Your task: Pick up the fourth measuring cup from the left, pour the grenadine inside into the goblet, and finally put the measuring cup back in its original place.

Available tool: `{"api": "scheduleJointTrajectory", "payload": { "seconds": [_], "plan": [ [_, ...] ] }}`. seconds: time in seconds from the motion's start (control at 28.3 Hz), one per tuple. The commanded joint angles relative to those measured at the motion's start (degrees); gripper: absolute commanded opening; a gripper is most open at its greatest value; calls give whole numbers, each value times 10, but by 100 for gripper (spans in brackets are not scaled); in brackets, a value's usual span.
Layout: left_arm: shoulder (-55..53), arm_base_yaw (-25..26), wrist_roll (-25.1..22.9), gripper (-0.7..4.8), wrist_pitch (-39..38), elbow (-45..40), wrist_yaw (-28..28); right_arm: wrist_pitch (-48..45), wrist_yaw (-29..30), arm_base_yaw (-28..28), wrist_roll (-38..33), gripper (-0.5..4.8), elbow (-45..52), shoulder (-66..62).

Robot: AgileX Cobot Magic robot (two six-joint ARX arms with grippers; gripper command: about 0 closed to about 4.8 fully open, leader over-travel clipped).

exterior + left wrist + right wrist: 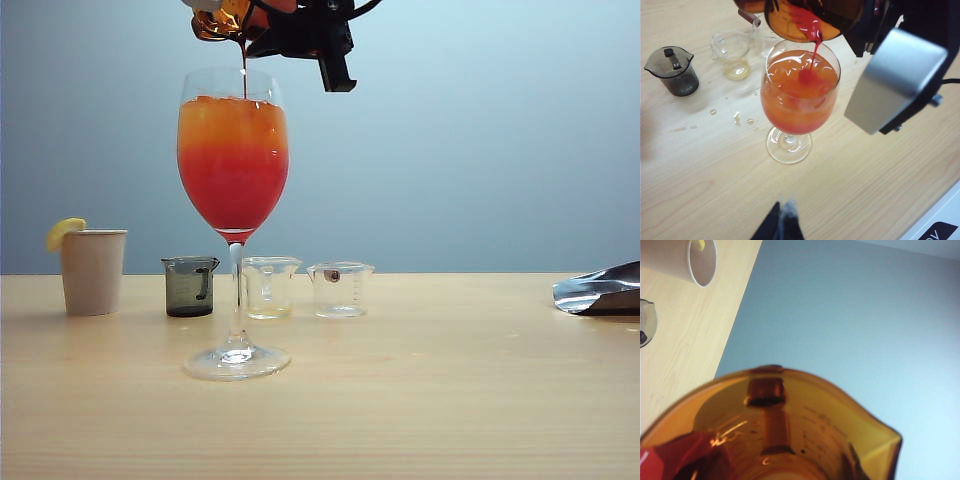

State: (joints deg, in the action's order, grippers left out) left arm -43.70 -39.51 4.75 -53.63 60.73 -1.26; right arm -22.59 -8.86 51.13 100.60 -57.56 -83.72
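Fourth measuring cup (222, 20): amber, tilting steeply above the goblet's rim, high over the table.
Grenadine (812, 30): running from the cup's lip in a thin dark red stream into the drink.
Goblet (234, 170): standing upright on the wooden table (450, 380), holding orange liquid shading to red below.
Right gripper (300, 35): pinching the amber cup above the goblet, jaws partly spread around it.
Left gripper (781, 225): hanging over the table near the goblet's foot; only dark tips are showing, its jaws shut on nothing.
Row behind: paper cup (92, 270) with lemon slice, smoky grey cup (190, 286), two clear cups (268, 287).
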Motion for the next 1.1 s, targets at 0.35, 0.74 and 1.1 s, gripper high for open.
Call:
{"api": "scheduleJointTrajectory", "payload": {
  "seconds": [0.35, 0.74, 1.1],
  "plan": [
    [1, 0, 0, -5, 5, 3, 2, -17, 2, 1, 33, 144, -5, 5],
    [1, 0, 0, -5, 5, 3, 2, -17, 2, 0, 79, 144, -5, 5],
    [1, 0, 0, -5, 5, 3, 2, -16, 2, 1, 94, 144, -5, 5]
  ]
}}
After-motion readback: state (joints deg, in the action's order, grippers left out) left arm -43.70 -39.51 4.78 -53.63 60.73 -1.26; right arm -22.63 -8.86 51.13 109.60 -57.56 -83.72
